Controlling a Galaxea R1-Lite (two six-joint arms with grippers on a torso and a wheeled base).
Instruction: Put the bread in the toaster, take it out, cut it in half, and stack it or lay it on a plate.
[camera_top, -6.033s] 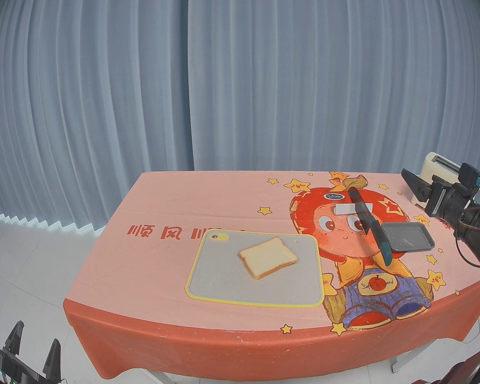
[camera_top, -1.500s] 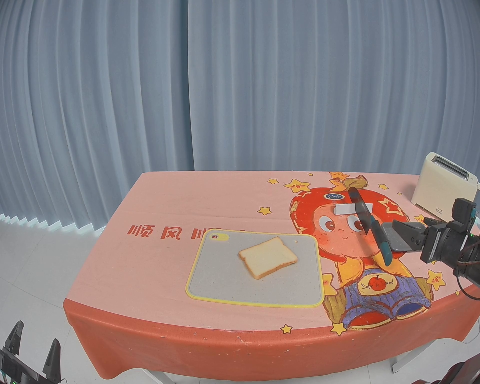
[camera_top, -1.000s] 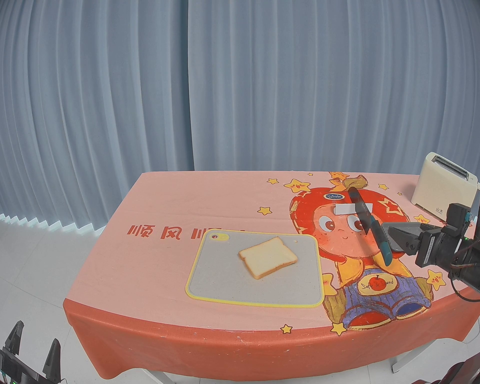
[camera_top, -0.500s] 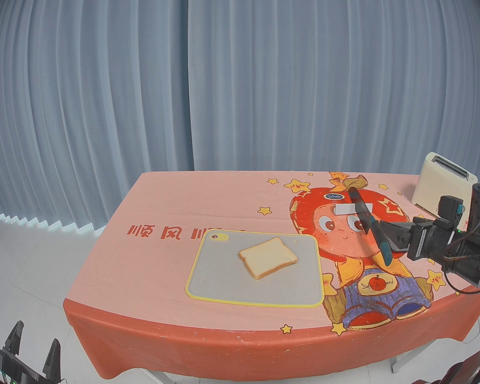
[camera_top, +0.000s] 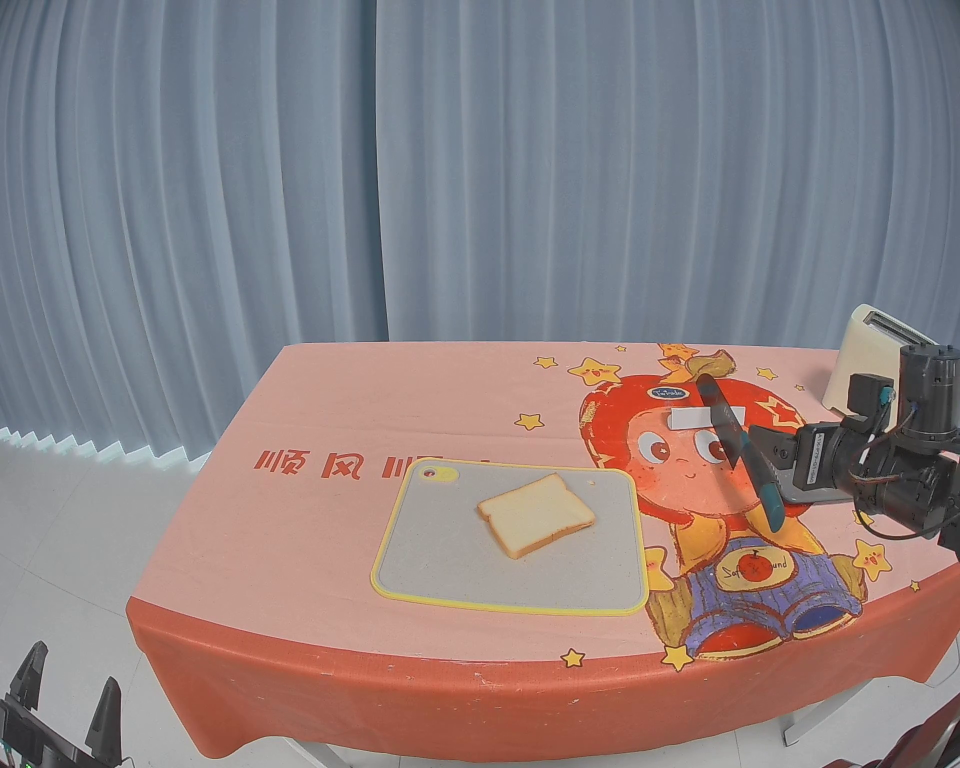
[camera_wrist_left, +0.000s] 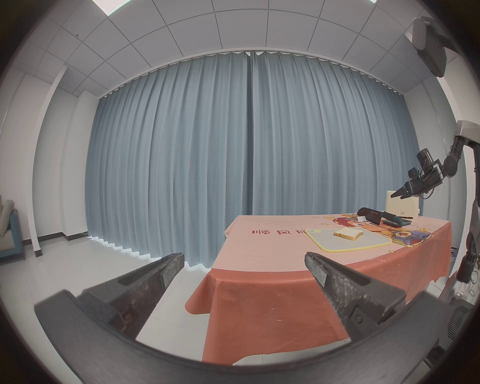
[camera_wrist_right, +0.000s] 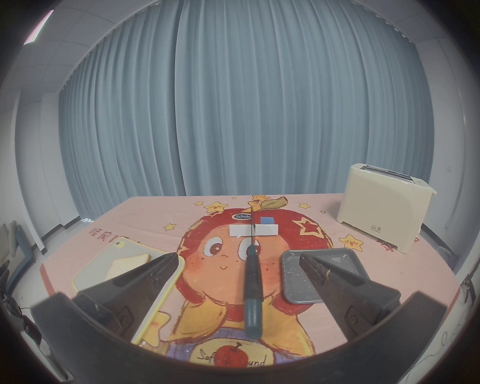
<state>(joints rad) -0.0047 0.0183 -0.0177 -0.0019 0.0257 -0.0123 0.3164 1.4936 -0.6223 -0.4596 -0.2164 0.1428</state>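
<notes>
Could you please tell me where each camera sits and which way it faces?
Head view: on the robot's head, facing forward and down at the table; the right gripper shows by the knife, the left gripper low beside the table.
Left wrist view: low, left of the table, facing the table and curtain; its open fingers frame the scene.
Right wrist view: over the table's right part, facing along the knife toward the curtain; its open fingers frame it.
Shared: all three show the bread on the cutting board.

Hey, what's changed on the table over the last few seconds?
The right gripper, open, left the toaster and swung left over the grey tray toward the knife handle. Nothing grasped. Bread, cutting board, knife, tray and toaster stayed put.
</notes>
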